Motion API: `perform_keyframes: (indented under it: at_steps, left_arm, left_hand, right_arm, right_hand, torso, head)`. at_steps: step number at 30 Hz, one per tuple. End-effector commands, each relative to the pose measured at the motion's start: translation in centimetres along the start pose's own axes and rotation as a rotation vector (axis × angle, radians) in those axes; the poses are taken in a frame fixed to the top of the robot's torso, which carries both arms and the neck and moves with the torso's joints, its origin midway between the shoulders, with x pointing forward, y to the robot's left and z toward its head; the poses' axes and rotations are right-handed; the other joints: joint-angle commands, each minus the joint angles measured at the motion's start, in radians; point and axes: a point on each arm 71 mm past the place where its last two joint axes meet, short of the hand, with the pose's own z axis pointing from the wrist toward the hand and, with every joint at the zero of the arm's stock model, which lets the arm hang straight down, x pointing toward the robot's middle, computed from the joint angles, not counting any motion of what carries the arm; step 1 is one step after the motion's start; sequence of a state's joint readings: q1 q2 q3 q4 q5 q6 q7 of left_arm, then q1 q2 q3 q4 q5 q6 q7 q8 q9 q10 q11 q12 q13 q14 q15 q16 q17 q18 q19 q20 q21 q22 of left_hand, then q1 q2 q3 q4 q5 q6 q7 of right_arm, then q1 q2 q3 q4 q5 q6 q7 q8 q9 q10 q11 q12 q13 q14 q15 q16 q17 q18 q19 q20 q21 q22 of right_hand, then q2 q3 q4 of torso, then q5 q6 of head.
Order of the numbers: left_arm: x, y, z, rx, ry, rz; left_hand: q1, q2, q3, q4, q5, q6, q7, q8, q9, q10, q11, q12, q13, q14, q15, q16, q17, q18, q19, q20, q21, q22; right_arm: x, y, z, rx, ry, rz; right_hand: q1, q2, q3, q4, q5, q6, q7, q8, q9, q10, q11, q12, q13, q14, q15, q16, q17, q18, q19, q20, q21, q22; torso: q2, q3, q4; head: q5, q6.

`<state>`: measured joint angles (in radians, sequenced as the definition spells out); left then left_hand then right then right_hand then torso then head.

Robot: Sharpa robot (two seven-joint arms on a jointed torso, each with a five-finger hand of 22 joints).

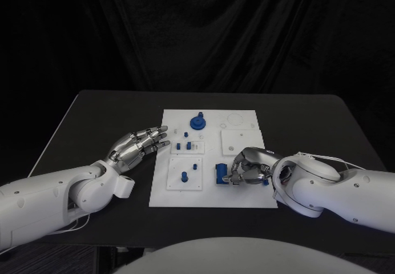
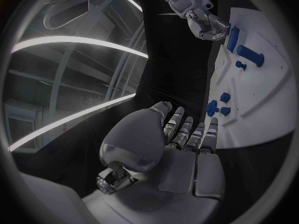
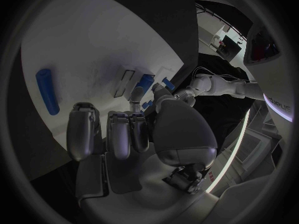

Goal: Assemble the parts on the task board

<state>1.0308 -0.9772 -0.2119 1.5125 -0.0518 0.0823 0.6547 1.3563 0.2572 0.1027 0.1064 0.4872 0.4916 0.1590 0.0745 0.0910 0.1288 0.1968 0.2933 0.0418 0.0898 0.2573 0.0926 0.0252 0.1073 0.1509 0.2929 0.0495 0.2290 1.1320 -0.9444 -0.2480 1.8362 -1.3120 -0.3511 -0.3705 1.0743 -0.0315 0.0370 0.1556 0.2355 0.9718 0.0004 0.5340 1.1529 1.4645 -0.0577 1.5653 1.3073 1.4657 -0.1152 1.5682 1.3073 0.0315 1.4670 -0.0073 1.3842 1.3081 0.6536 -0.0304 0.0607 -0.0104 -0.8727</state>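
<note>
black table (image 1: 107,114), dark curtain (image 1: 197,40) behind

Before me a black table (image 1: 99,123) with rounded far corners, matte top, a dark draped curtain (image 1: 206,40) hanging behind it across the whole backdrop, a strip of dark floor (image 1: 49,251) visible beneath the table's near edge

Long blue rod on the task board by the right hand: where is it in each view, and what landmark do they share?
Head view: the long blue rod lies beside the right hand.
Left wrist view: rod across the board, next to that hand.
Right wrist view: rod beyond the fingers.
Shared landmark: the white task board.
</note>
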Motion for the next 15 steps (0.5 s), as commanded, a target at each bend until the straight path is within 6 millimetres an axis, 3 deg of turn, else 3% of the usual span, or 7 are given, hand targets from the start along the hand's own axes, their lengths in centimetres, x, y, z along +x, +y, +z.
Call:
perform_keyframes:
  at_steps: [1, 10, 15]
  left_arm:
    - [0.06, -0.02, -0.07, 0.009, 0.008, -0.009]
    - [0.1, 0.02, -0.01, 0.008, 0.011, -0.011]
    - [0.09, 0.04, -0.01, 0.008, 0.011, -0.011]
  left_hand:
    - [-0.009, -0.002, 0.006, 0.001, 0.005, 0.003, 0.017, 0.003, 0.0, 0.0, 0.005, 0.002, 0.001, 0.006, 0.004, 0.003, 0.002, -0.017, 0.006, 0.002, 0.002, 0.0]
    - [-0.009, -0.003, 0.009, 0.001, 0.005, 0.005, 0.017, 0.004, 0.0, 0.001, 0.005, 0.002, 0.001, 0.006, 0.004, 0.004, 0.002, -0.017, 0.006, 0.002, 0.002, 0.0]
    - [-0.009, -0.003, 0.009, 0.001, 0.005, 0.005, 0.017, 0.004, 0.0, 0.001, 0.005, 0.002, 0.001, 0.006, 0.004, 0.004, 0.002, -0.017, 0.006, 0.002, 0.002, 0.0]
  right_arm:
    - [0.19, -0.19, 0.08, 0.022, 0.016, -0.024]
    - [0.28, -0.2, 0.44, 0.026, 0.026, -0.036]
    - [0.3, -0.22, 0.48, 0.027, 0.028, -0.04]
  right_hand:
    - [0.016, 0.001, -0.004, -0.003, -0.007, -0.007, -0.002, 0.006, 0.003, 0.106, -0.008, 0.005, 0.263, 0.1, -0.007, -0.006, 0.235, 0.011, 0.064, -0.005, -0.005, 0.206]
    - [0.061, 0.009, -0.001, -0.027, 0.018, -0.011, -0.007, 0.016, 0.014, 0.106, -0.013, 0.005, 0.263, 0.099, -0.011, -0.006, 0.233, 0.011, 0.064, -0.008, -0.007, 0.206]
    - [0.092, 0.015, 0.009, -0.045, 0.001, -0.012, -0.01, 0.017, 0.015, 0.106, -0.015, 0.005, 0.263, 0.099, -0.013, -0.007, 0.231, 0.011, 0.064, -0.01, -0.008, 0.206]
  torso:
    - [0.001, -0.0003, 0.0006]
    - [0.0, 0.0009, 0.0007]
    - [-0.001, 0.0015, 0.0011]
  head:
    - [0.001, 0.0]
    - [0.0, 0.0]
    - [-0.001, 0.0]
